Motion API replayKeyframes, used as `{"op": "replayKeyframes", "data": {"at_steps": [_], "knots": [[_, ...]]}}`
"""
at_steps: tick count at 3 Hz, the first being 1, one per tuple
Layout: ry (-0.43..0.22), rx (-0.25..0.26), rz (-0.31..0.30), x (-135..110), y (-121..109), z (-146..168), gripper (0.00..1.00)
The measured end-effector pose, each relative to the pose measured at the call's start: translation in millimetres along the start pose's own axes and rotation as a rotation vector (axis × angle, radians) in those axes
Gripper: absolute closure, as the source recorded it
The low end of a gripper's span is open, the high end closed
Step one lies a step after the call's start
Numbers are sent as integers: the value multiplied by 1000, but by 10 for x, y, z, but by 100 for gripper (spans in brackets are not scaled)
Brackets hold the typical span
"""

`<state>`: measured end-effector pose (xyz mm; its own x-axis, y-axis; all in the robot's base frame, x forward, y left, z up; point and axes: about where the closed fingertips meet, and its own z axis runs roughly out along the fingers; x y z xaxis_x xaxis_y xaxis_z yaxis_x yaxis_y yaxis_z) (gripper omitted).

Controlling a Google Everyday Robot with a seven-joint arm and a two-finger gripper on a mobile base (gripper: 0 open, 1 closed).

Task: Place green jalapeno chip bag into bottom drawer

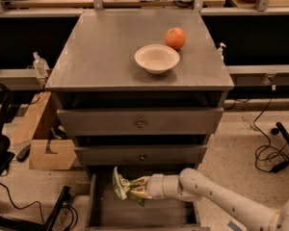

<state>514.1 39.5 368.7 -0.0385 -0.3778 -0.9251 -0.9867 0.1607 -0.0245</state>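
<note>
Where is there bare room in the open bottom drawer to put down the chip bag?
In the bottom drawer, the floor is bare in front of the pincer, between the side walls. The pincer holds the green jalapeno chip bag over the drawer's back-left part; the arm crowds the right side.

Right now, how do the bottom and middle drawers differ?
The bottom drawer is pulled out, floor showing; the middle drawer shows only its front. The middle drawer has a round knob; the bottom drawer shows none. The gripper, shut on the chip bag, hangs over the bottom drawer, below the middle drawer. Both are grey.
</note>
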Motion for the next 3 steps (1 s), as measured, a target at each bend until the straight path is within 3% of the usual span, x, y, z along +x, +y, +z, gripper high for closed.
{"op": "replayKeyframes", "data": {"at_steps": [1,2,3], "knots": [[-36,-14,42,466,-23,400,100],[-6,-37,54,705,-42,738,100],[-8,-45,51,685,-29,794,82]]}}
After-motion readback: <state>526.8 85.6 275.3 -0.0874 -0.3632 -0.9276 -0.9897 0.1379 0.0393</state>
